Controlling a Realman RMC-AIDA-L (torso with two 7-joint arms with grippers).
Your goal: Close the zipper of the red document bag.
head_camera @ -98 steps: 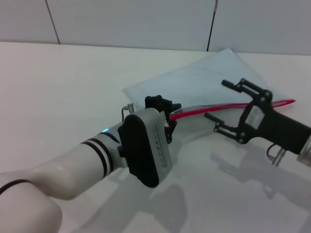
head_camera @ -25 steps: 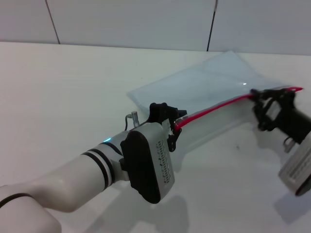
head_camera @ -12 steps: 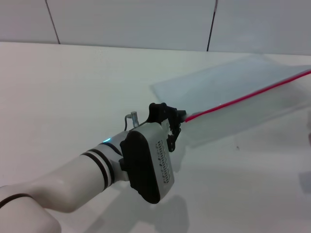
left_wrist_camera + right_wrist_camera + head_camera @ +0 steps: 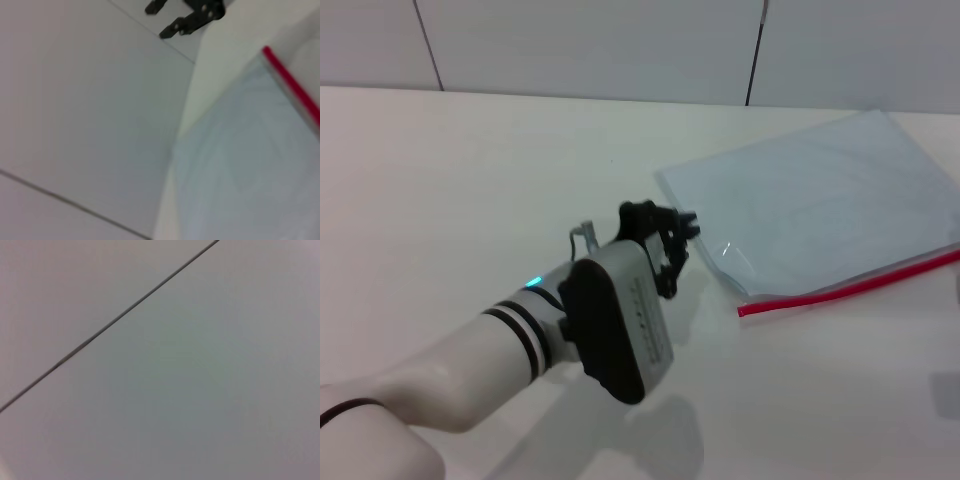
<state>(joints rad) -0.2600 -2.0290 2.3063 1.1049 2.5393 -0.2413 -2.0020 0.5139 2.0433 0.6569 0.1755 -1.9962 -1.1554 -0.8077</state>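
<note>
The red document bag (image 4: 810, 210) lies flat on the white table at the right. It is a translucent pale-blue pouch. Its zipper (image 4: 850, 285), a thin red strip, runs along the long edge nearest me. My left gripper (image 4: 678, 250) hovers just left of the bag's short edge, barely open, holding nothing and apart from the zipper's end. The left wrist view shows the bag (image 4: 240, 175) with a stretch of the zipper (image 4: 295, 90). Farther off in that view is my right gripper (image 4: 162, 20), its two fingers parted. The head view does not show the right gripper.
The white table (image 4: 470, 180) stretches to the left and towards the front. A pale panelled wall (image 4: 620, 40) rises behind it. The right wrist view shows only a plain grey surface with one dark seam (image 4: 110, 325).
The bag was held up by its red edge between both grippers. It now lies flat, shifted right, and the left gripper has let go. The right gripper left the head view.
</note>
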